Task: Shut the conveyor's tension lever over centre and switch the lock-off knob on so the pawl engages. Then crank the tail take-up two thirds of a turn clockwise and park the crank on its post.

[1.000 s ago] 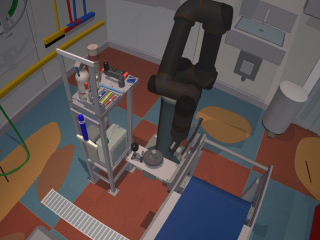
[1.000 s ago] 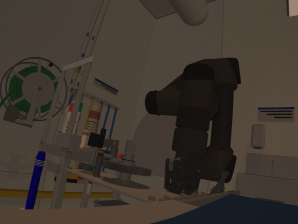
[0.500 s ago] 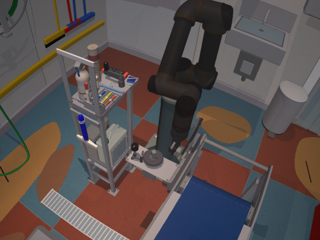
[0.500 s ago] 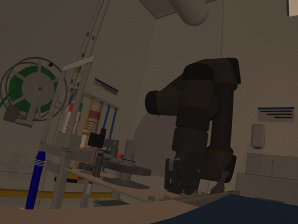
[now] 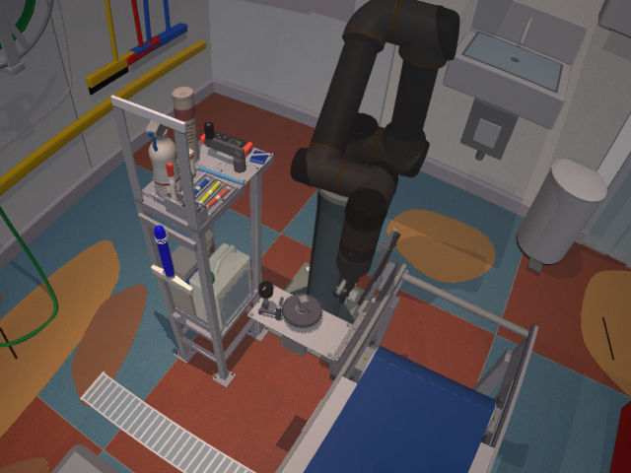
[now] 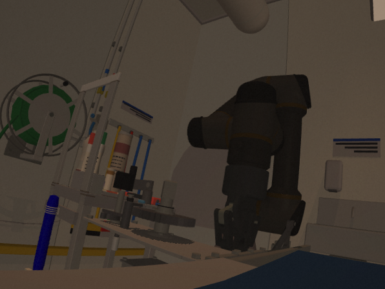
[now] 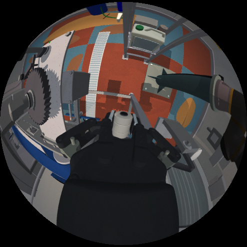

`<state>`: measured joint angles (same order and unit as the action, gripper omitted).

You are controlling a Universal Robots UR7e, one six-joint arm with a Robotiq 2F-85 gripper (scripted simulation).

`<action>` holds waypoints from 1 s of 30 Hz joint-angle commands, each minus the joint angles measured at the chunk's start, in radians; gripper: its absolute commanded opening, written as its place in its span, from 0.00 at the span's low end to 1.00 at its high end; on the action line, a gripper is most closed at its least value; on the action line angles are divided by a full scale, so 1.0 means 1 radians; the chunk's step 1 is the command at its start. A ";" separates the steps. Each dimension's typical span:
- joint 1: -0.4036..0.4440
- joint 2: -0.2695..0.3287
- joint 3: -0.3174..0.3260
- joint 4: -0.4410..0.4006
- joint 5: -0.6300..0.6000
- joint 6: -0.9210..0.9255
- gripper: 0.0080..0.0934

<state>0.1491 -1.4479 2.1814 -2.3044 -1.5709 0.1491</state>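
Observation:
My gripper [image 7: 122,125] [image 5: 342,294] [image 6: 237,240] is down at the back corner of the conveyor's side plate, beside the frame rail. The pale cylindrical grip of the tension lever [image 7: 121,124] sits between its fingers, which are closed on it. The lever's thin grey arm [image 7: 140,113] runs away from the grip. On the plate to the left sits the toothed ratchet wheel [image 5: 302,313] [image 7: 40,96] [image 6: 164,219] with its square hub, and further left the black lock-off knob [image 5: 265,289] [image 6: 125,179] stands by the pawl.
The blue conveyor belt [image 5: 408,417] fills the lower right. A metal trolley [image 5: 199,224] with bottles and tools stands left of the plate, and a blue crank handle [image 5: 164,251] hangs on its side. A grey roller bar [image 5: 464,305] crosses behind the belt.

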 commanded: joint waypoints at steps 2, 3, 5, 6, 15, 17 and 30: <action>0.000 0.000 0.000 -0.001 0.000 0.000 0.25; 0.000 0.000 0.000 -0.001 0.000 0.000 0.23; 0.000 0.000 0.000 -0.001 0.000 0.000 0.18; 0.000 0.000 0.000 -0.001 0.000 0.000 0.16; 0.000 0.000 0.000 -0.001 0.000 0.000 0.00; 0.000 0.000 0.000 -0.001 0.000 0.000 0.00; 0.000 0.000 0.000 0.000 0.000 0.000 0.00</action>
<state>0.1491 -1.4480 2.1814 -2.3044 -1.5708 0.1491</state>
